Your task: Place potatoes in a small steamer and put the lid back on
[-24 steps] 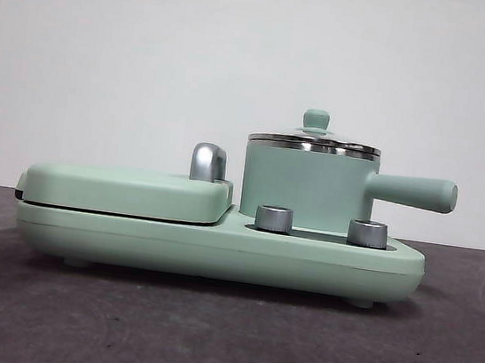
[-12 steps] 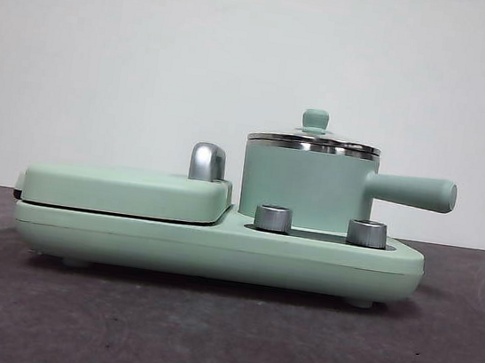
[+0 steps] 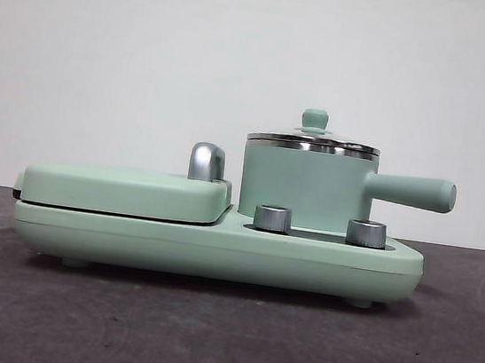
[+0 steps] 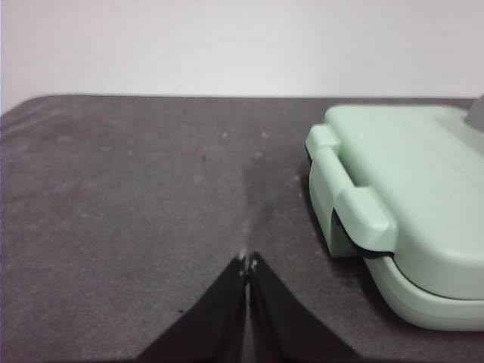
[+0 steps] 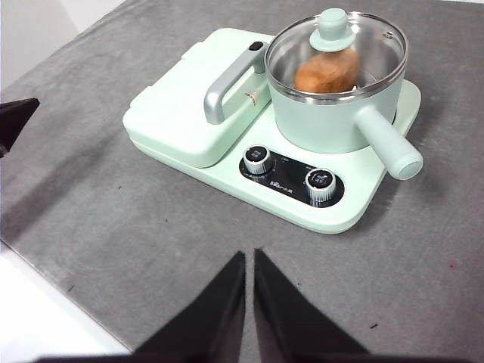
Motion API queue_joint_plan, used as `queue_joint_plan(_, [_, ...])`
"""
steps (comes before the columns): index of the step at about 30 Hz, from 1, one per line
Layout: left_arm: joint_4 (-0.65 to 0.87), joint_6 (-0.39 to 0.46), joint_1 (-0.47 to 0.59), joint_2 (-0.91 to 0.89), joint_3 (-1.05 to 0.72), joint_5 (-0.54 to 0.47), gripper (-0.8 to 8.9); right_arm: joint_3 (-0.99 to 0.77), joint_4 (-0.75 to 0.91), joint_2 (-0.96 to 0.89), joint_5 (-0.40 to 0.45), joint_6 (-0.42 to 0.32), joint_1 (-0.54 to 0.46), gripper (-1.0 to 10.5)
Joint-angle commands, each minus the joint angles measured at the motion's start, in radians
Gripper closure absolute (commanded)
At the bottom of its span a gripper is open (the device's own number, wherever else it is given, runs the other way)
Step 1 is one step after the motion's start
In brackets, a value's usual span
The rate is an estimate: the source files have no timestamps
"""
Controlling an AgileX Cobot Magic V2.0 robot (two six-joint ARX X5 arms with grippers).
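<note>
One potato [image 5: 327,72] sits inside the small steamer [image 3: 307,188], lid [image 5: 337,45] on; job done. Both grippers, left gripper [image 4: 248,265] and right gripper [image 5: 249,257], are clenched empty.

A dark grey, cloth-like desk [image 5: 136,249] carries everything. Directly on it stands one mint-green cooker base [image 3: 216,250], resting on short feet near the middle of the desk. The grey surface around the base shows only faint specks and a few light marks.

Front view hides the potato [image 5: 327,72] — steamer [image 3: 307,188] wall blocks it.
</note>
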Motion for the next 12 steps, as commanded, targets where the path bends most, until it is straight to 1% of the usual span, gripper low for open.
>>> queue_joint_plan(1, [-0.016,0.0,0.002,-0.006,-0.02,-0.003,8.08,0.01,0.01,0.003,0.003,-0.008,0.008,9.3])
queue_joint_plan(12, [-0.018,0.0,0.001,-0.019,-0.02,-0.003,8.08,0.01,0.01,0.003,0.003,-0.008,0.008,9.3])
